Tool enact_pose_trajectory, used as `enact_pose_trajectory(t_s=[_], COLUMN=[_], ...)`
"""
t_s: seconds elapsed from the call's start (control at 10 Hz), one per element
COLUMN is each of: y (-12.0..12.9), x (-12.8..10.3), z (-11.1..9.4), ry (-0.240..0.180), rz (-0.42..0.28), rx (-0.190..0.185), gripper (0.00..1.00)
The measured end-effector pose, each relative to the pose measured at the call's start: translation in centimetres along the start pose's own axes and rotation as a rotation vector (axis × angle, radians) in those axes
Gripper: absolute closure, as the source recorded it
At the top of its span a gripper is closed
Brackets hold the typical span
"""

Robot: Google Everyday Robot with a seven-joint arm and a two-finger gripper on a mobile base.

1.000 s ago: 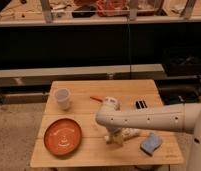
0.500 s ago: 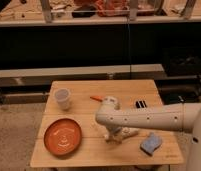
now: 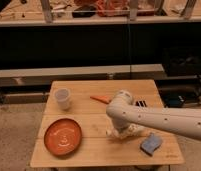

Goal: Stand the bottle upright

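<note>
Wooden slats of the table (image 3: pixel 94 150) carry a translucent cup (image 3: pixel 62 98), an orange plate (image 3: pixel 63 136), a blue sponge (image 3: pixel 151 144) and a carrot (image 3: pixel 99 98). Low over the table's middle, the gripper (image 3: pixel 119 132) sits at the end of the white arm (image 3: pixel 159 119). Pale shapes under it are probably the bottle (image 3: pixel 135 130), seemingly lying with its long axis left-right. Whether the gripper holds it I cannot tell.
</note>
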Motion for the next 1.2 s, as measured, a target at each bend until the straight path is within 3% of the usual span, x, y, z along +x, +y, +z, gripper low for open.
enact_pose_trajectory(t_s=[0.4, 0.5, 0.7, 0.8, 1.0, 1.1, 1.2], y=[-0.1, -0.3, -0.9, -1.3, -2.2, -3.0, -3.9], x=[4.3, 5.4, 7.3, 8.2, 9.3, 9.5, 9.4], z=[-9.6, -12.1, -16.2, -17.9, -19.3, -19.8, -20.1], ry=[-0.25, -0.339, -0.555, -0.689, -0.909, -1.054, -1.17], rz=[0.084, 0.095, 0.106, 0.109, 0.111, 0.105, 0.101], rx=[0.09, 0.114, 0.161, 0.183, 0.209, 0.214, 0.22], gripper=[0.7, 0.7, 0.63, 0.62, 0.67, 0.67, 0.67])
